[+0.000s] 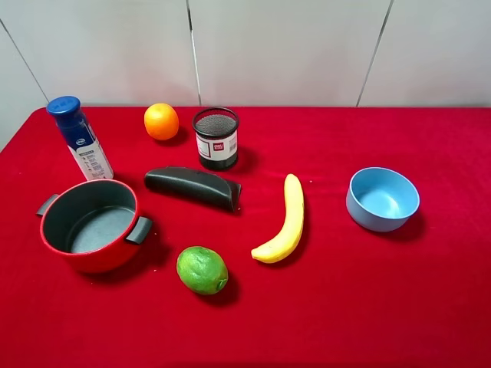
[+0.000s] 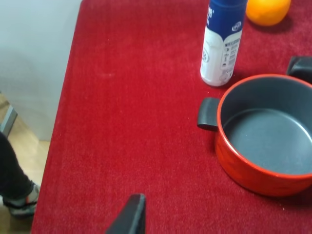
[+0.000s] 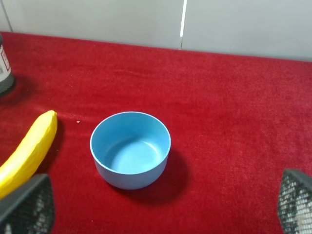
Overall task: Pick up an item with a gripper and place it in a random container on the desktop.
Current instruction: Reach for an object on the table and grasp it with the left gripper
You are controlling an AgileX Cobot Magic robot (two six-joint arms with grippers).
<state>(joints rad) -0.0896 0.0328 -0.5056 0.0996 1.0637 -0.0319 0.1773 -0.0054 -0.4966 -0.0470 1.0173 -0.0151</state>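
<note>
At back left of cloth (image 1: pixel 345 307), orange (image 1: pixel 161 121) lies untouched; bowl (image 1: pixel 380 218) far right. Your right gripper (image 3: pixel 161 204) gapes, facing bowl; left gripper (image 2: pixel 131 217) apparently spread, empty.

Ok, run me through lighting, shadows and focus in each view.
Exterior high: even light, soft shadows beside the lime and blue bowl, no harsh glare. Left wrist: red pot sharp, cropped by the frame. Right wrist: bowl crisp with a soft shadow, right gripper fingers cropped.
</note>
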